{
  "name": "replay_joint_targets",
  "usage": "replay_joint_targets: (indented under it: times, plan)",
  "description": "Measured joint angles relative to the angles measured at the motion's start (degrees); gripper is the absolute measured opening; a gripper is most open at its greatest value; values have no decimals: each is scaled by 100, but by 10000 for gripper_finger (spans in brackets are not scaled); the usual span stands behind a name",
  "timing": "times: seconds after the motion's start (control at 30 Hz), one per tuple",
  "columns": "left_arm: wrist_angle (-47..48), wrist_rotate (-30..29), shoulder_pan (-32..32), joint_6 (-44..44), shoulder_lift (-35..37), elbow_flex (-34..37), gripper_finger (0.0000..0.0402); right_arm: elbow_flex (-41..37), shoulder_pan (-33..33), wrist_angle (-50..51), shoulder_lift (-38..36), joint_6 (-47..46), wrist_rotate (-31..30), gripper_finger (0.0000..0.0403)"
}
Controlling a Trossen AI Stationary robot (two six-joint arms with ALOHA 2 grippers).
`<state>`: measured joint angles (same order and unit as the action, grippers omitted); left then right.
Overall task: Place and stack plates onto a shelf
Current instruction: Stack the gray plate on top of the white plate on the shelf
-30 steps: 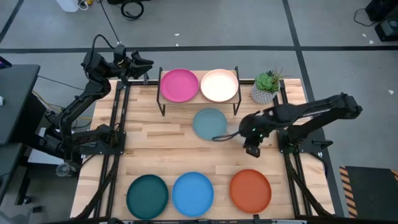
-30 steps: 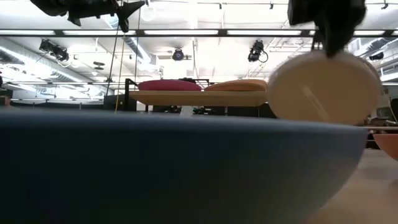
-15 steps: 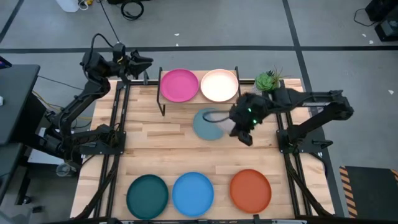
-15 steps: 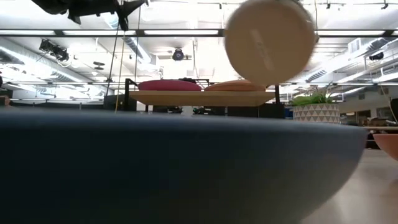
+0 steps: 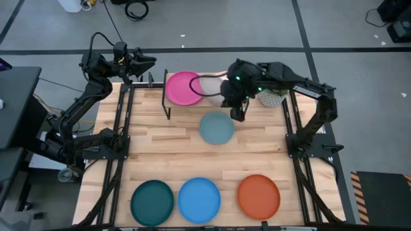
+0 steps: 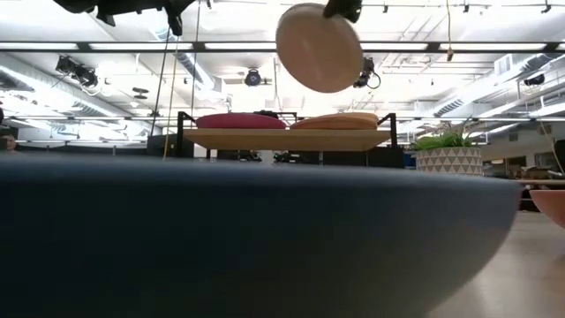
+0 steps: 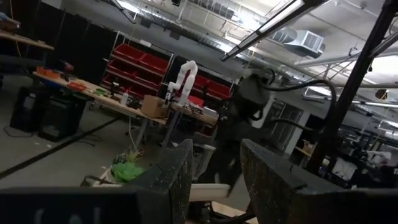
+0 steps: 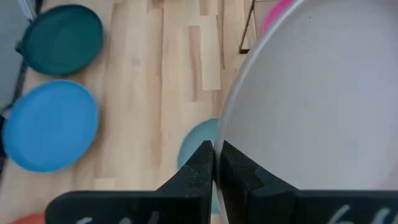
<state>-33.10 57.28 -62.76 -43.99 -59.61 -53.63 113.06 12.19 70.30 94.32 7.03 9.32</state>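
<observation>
The right hand (image 5: 236, 102) grips a grey plate (image 8: 323, 99) by its rim, tilted on edge above the shelf (image 6: 287, 139), over the cream plate (image 6: 335, 121). The left hand (image 5: 142, 61), fingers apart, waits farther off.

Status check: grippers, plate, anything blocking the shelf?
Right gripper shut on grey plate, tilted above shelf. Left gripper open, idle at table's far-left corner. Magenta plate, cream plate occupy shelf.
</observation>
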Motion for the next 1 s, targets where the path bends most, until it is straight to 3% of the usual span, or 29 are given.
replay_joint_targets:
  times: [0.33, 0.57, 0.73, 1.0]
  plan:
    - [10, 832, 0, -810, 0, 0, 142, 315, 492, 50, 463, 996, -28, 26]
    - [42, 856, -2, -795, 0, 0, 142, 297, 969, 584, 853, 1492, -670, 26]
    - [100, 860, -2, -790, 0, 0, 142, 297, 1206, 1155, 1116, 1704, -712, 26]
    - [345, 856, -2, -727, 0, 0, 142, 274, 1276, 1184, 1154, 1845, -678, 27]
